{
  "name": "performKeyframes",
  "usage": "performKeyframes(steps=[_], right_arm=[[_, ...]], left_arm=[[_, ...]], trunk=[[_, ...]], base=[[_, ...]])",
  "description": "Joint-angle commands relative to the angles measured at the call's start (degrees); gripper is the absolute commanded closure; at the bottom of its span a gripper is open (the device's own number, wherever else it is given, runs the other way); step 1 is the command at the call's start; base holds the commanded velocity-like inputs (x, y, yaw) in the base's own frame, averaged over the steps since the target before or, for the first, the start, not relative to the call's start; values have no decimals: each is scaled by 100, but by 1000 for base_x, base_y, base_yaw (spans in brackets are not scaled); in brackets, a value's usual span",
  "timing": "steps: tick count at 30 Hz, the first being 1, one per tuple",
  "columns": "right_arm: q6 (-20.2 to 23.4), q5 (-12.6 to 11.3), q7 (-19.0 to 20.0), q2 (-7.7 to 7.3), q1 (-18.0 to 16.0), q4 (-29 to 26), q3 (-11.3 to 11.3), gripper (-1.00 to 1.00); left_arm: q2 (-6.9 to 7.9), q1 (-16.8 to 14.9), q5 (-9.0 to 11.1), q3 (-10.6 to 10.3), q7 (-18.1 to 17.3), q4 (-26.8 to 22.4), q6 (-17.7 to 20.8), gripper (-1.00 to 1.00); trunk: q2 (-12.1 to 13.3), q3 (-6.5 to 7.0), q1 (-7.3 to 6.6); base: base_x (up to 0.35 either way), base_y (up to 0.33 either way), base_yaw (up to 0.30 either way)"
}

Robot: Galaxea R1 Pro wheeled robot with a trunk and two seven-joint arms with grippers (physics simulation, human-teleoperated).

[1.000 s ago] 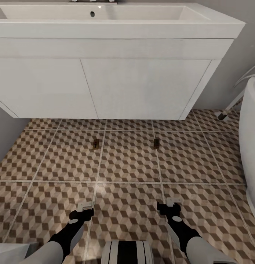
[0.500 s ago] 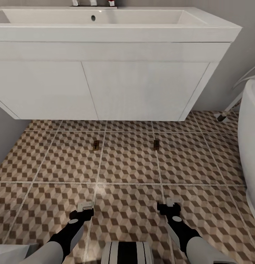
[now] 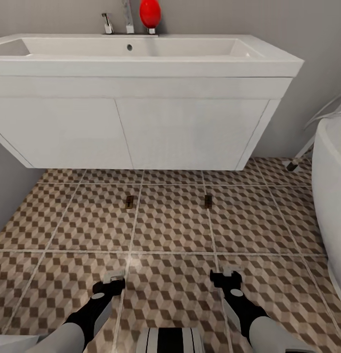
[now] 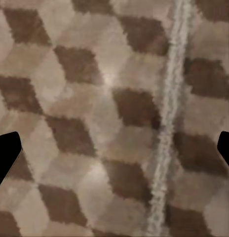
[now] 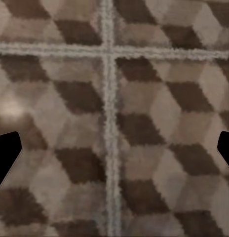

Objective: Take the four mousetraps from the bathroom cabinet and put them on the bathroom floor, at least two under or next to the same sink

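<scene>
My left end effector (image 3: 113, 279) hangs wide and empty. Two mousetraps (image 3: 129, 201) (image 3: 208, 201) lie on the bathroom floor (image 3: 170, 230) before the sink (image 3: 141, 54). Right end effector (image 3: 226, 274): wide, empty. I judge the cabinet trip for the rest comes next.

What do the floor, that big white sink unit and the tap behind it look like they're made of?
The bathroom floor looks like matte ceramic tile: square slabs with pale grout lines and a printed brown, beige and white cube pattern. The sink unit seems smooth white, perhaps ceramic above painted board doors; the render leaves that open. The tap looks like polished metal, grey and shiny.
</scene>
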Motion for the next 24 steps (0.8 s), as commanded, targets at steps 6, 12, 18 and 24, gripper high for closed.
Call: performKeyframes(steps=[6, 12, 18, 24], right_arm=[[-16, 58, -11, 5, -3, 6, -41, -100], [-16, 58, -8, 5, -3, 6, -41, -100], [-15, 64, 0, 5, -3, 6, -41, -100], [-10, 66, 4, 5, -3, 6, -37, -100]], left_arm=[[0, -2, 27, -2, 15, 5, -26, -100], [3, -2, 30, -1, 15, 5, -28, -100], [3, -2, 32, 4, 15, 5, -28, -100], [3, -2, 32, 6, 15, 5, -28, -100]], trunk=[[7, 130, -16], [15, 263, -32], [23, 396, -47], [31, 529, -63]], base=[[0, 0, 0], [0, 0, 0], [0, 0, 0], [0, 0, 0]])
